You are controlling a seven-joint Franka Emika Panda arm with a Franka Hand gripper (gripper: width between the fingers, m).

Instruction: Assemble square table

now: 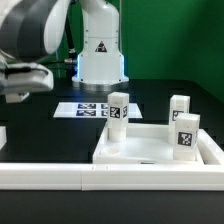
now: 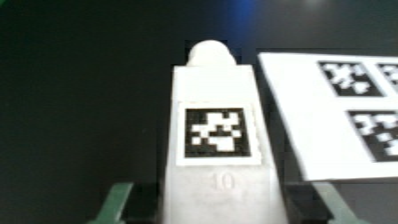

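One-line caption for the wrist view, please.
Wrist view: small white stubby plastic leg with a marker tag between the fingers, beside the marker board.

On the desk [image 1: 40,125], the dark stretch at the exterior view's left lies open, bounded at the front by the long white rail [image 1: 60,176]. The square slab [image 1: 150,150] is partly open: three upright legs [image 1: 118,116] [image 1: 179,107] [image 1: 186,135] stand at its corners, leaving the middle and the front-left corner free. In the wrist view a leg [image 2: 217,140] fills the space between the tool [image 2: 214,205] fingers, with the marker board [image 2: 338,110] just beside it.
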